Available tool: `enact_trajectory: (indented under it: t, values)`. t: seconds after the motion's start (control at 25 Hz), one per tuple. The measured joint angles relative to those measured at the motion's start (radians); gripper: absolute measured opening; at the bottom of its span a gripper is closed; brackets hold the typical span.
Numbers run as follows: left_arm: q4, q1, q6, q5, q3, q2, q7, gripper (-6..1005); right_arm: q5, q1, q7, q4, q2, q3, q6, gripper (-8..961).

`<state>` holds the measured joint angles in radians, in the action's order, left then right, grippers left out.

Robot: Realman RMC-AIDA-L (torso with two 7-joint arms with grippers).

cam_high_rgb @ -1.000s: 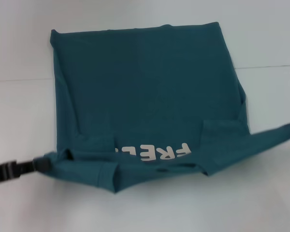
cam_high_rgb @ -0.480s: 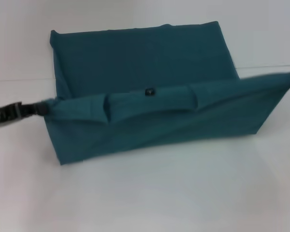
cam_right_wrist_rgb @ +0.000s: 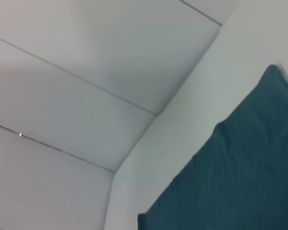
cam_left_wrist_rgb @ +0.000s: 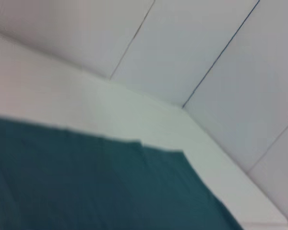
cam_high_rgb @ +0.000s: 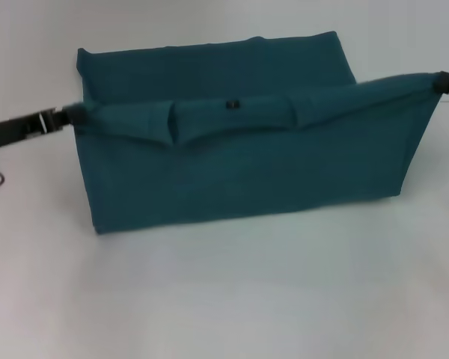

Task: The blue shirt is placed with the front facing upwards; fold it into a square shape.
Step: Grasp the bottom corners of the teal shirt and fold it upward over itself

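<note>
- White worktop (cam_high_rgb: 232,299) carries everything; nothing else lies on it, so no obstacle stands in the fold's path.
- Teal shirt (cam_high_rgb: 247,179) is soft, light cotton: it sags between the two held corners and will likely drape and crease rather than hold a shape. Its far half lies flat on the worktop, while the near half is lifted as a hanging flap, with the neck label (cam_high_rgb: 231,104) showing on the raised edge.
- Best holds, by my judgement, are the outer corners, where it is held now.
- Left tool (cam_high_rgb: 66,114) is clamped on the shirt's left corner.
- Right tool (cam_high_rgb: 443,82) is clamped on the right corner, at the view's edge.
</note>
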<state>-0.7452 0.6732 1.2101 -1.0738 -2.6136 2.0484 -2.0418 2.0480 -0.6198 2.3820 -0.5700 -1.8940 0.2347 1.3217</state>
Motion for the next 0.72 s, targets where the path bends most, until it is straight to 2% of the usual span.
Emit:
enact_trajectory:
  t: [0.2, 0.4, 0.72]
  values:
    - [0.013, 0.037, -0.046, -0.036, 0.004, -0.007, 0.062, 103, -0.026, -0.021, -0.013, 0.003, -0.015, 0.001, -0.057, 27]
    - [0.057, 0.078, -0.12, -0.038, 0.006, -0.008, 0.114, 105, -0.048, -0.041, -0.038, 0.027, -0.02, 0.006, -0.103, 27]
    - [0.088, 0.124, -0.234, -0.042, 0.019, 0.005, 0.18, 107, -0.072, -0.064, -0.081, 0.049, -0.032, 0.011, -0.181, 27]
